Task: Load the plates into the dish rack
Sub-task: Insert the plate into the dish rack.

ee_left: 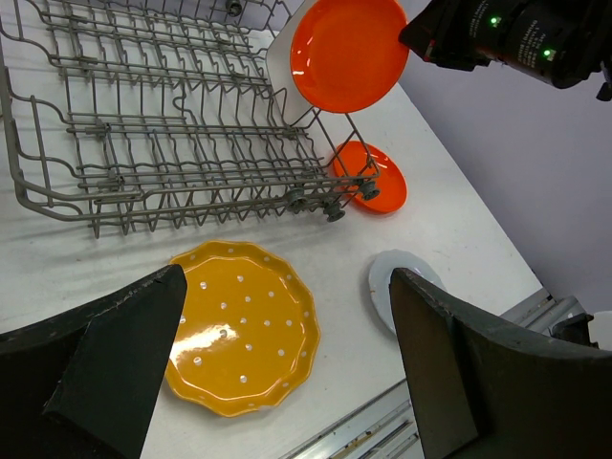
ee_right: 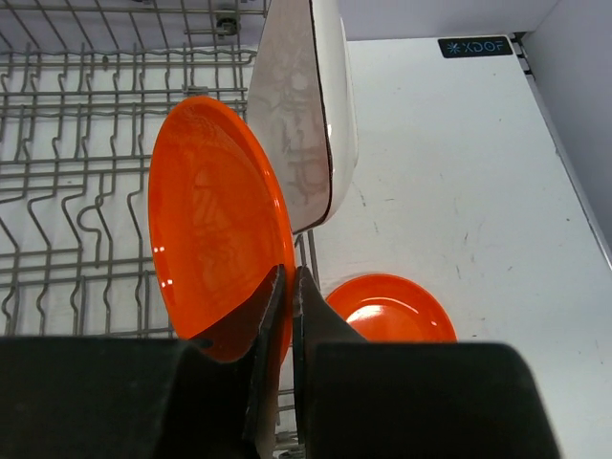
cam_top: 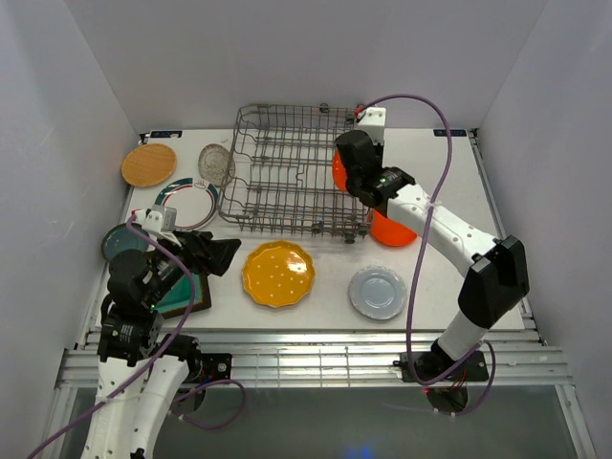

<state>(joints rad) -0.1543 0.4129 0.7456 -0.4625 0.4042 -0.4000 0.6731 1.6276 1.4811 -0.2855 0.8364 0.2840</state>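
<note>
The dish rack [cam_top: 287,182] sits at the middle of the table's far edge. To its right, bare table [cam_top: 459,172] runs out to the right edge. On the near side a strip holds the yellow scalloped plate [cam_top: 277,273] and the pale grey plate [cam_top: 377,292], well apart and both lying flat.

The left edge is crowded. The wooden plate [cam_top: 149,164] lies at the far-left corner with the clear glass plate [cam_top: 216,164] beside it. Nearer come the white green-rimmed plate [cam_top: 186,203] and the dark teal plate [cam_top: 122,241].

The right gripper [ee_right: 289,277] is clamped tight on the rim of the held orange-red plate [ee_right: 215,220]. That plate stands on edge over the rack's right end, its hollow face turned toward the rack's left. The white rectangular plate [ee_right: 311,115] stands on edge just beside it, on the side toward the table's right edge. A second orange-red plate [ee_right: 387,311] lies flat on the table by the rack's near-right corner.

The left gripper [cam_top: 212,256] is spread wide and holds nothing. It hangs over the square teal plate [cam_top: 182,292] near the near-left corner and points toward the yellow scalloped plate.
</note>
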